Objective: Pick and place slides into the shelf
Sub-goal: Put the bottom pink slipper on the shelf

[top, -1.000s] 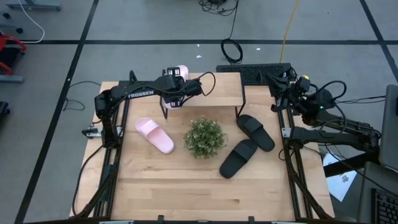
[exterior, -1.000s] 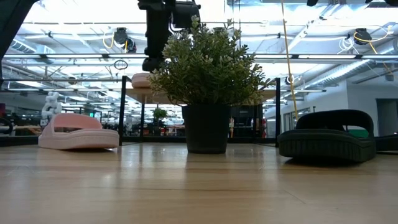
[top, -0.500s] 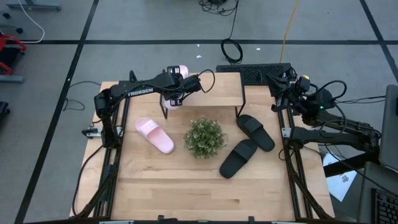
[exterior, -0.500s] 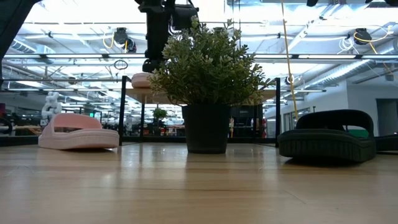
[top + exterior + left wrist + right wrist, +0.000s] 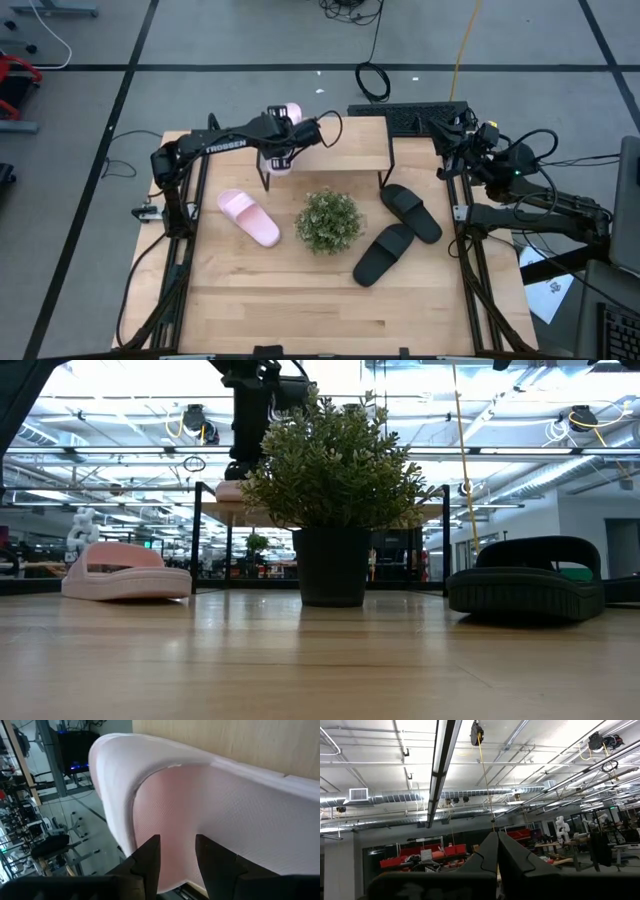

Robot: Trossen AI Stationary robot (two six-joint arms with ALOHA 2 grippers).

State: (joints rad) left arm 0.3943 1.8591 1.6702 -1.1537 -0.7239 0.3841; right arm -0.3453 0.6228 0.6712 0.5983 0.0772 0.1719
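The wooden table carries everything, with the two dark arms reaching in from its left and right edges. At its far edge stands the shelf, a low rack with a light plank top on thin black legs. The left arm stretches across to the shelf's left end, and the left gripper sits over that end of the plank. In the left wrist view its two dark fingers stand slightly apart, with a pale slide filling the space just ahead of them; whether they press on it cannot be told.

That slide, a light pink slide on the shelf, lies directly beyond the left gripper on the plank's left end, its wide strap arching up in the left wrist view. In the low view it shows just under the gripper, on the plank top.

A potted plant stands near the table's middle, in front of the shelf and to the right of the left gripper. The second pink slide lies flat on the table below the left gripper, well apart from it. The two black slides lie to the right of the plant, nearer the right arm.

The right gripper is held off the table's right edge with its fingers closed together, empty.
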